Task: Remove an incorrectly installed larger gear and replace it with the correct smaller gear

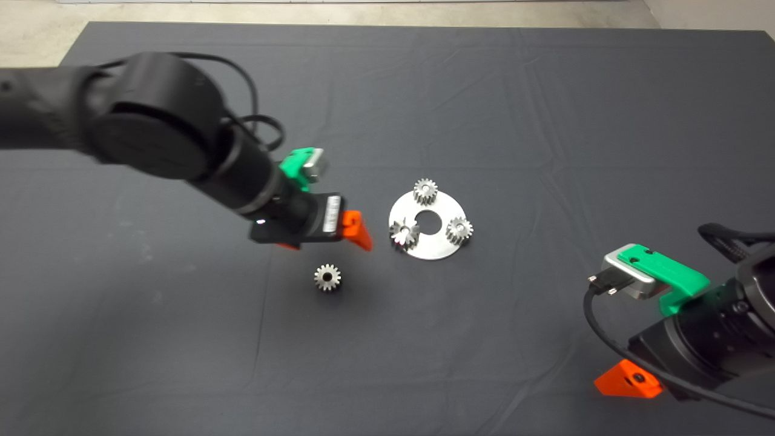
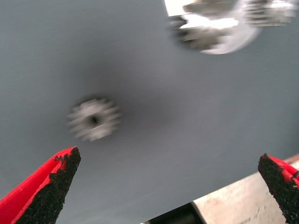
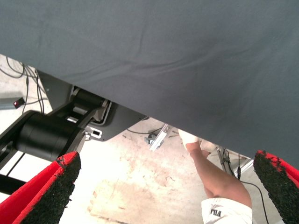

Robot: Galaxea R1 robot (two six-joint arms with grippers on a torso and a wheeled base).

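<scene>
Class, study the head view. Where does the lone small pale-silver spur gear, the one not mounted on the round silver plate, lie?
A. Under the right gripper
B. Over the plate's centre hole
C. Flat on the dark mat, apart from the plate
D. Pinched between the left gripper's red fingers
C: the small pale-silver spur gear lies flat on the dark mat, apart from the round silver plate, with the open left gripper above it, not touching.

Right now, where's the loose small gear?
In the head view the small gear lies flat on the dark mat, apart from the round plate and nearer the camera, just below the open left claw.
</scene>
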